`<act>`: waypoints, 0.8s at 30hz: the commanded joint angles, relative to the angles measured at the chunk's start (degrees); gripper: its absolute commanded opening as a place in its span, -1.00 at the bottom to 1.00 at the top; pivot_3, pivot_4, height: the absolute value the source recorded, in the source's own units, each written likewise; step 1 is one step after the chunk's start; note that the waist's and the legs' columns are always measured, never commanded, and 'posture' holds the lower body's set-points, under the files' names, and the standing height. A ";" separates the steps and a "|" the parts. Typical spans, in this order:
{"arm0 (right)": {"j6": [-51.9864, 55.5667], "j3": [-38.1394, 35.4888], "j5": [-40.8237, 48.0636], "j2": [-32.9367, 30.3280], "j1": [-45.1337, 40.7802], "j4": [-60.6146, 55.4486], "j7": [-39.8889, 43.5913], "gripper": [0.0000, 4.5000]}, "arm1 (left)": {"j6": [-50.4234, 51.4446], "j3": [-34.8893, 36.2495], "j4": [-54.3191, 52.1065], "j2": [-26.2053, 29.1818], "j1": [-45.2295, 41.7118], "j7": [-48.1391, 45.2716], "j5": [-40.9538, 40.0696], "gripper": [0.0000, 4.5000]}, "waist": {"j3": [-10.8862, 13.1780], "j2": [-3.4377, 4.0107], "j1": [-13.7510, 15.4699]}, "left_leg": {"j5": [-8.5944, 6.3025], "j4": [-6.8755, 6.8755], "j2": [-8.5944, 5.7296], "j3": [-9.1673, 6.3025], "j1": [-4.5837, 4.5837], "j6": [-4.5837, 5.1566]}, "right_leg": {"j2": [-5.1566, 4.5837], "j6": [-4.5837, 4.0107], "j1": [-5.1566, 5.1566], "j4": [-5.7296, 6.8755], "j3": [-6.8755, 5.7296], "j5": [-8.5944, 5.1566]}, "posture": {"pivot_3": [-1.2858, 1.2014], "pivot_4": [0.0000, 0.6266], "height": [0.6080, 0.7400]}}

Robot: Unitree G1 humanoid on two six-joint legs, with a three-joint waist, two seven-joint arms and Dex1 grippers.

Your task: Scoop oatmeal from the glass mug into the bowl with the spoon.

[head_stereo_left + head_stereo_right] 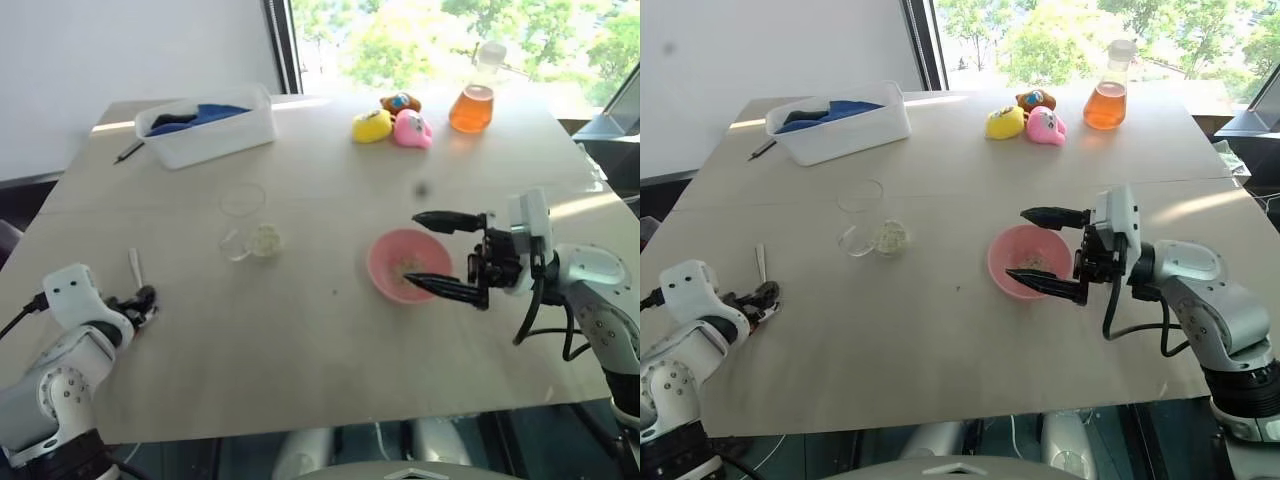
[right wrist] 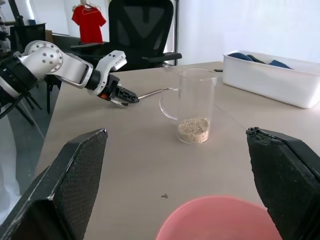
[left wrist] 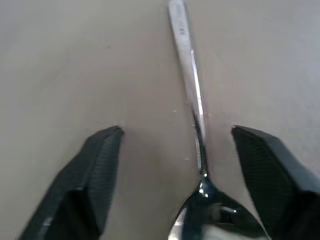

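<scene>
A pale wooden counter [image 1: 300,340] stands by a bright window with trees outside. Near its left edge lies the spoon [image 3: 192,95], a thin silver one with a straight handle and oval bowl, flat on the wood. The left claw [image 3: 175,170] sits low over it, fingers [image 3: 90,175] part open on either side of the neck where handle meets bowl, not gripping it. The spoon looks light, stiff and slick, lying so flat that it may skid from a pinch; the narrow neck or lower handle seems the best place to take hold.

Toward the middle of the counter stands the mug [image 2: 195,105], clear glass with a small handle, fragile looking, holding a little clump of beige oatmeal [image 2: 193,129] at its bottom. The flakes look loose and dry, likely to spill from a tilted spoon.

Nearer the right edge is the pink bowl [image 1: 1005,262], shallow and round, with a few flakes inside. The right claw [image 1: 1045,250] hangs at the bowl's right side, spread wide and empty
</scene>
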 commanded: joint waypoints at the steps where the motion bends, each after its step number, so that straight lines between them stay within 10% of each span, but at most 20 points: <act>1: -0.29 -2.09 1.20 0.28 -0.91 -1.90 -0.26 1.00 | 2.82 -1.42 1.51 -0.22 1.15 -1.09 0.23 -0.25 | 0.00 0.00 0.04 | 0.00 0.00 -0.02 0.00 -0.01 0.00 | -0.02 0.00 0.00 -0.03 0.01 0.00 | 0.03 -0.52 1.00; 5: -0.50 -1.68 1.00 0.47 -0.76 -2.09 -0.13 1.00 | 3.29 -2.21 1.51 0.13 2.72 -2.19 1.43 -0.97 | 0.00 0.02 0.05 | 0.00 -0.03 -0.04 0.00 -0.02 0.01 | -0.07 0.00 0.00 -0.07 0.01 0.00 | 0.03 -0.52 1.00; 15: -0.67 -2.06 0.87 1.11 -0.56 -1.65 -0.35 1.00 | -7.36 -0.88 -5.35 -6.02 13.72 -8.49 1.27 -0.97 | -0.23 0.40 -0.43 | -0.01 -0.27 -0.03 0.26 0.01 0.01 | -0.28 0.00 -0.18 -0.15 0.30 0.00 | 0.03 -0.52 1.00; 24: 0.87 -1.69 0.38 1.02 0.57 -1.06 -0.82 1.00 | -35.08 -4.51 -19.23 -17.26 43.91 -36.15 -1.07 -0.97 | -0.11 0.12 -0.62 | -0.09 -0.34 0.04 0.38 -0.15 0.14 | -0.33 -0.01 -0.24 -0.41 0.50 -0.01 | 0.03 -0.52 1.00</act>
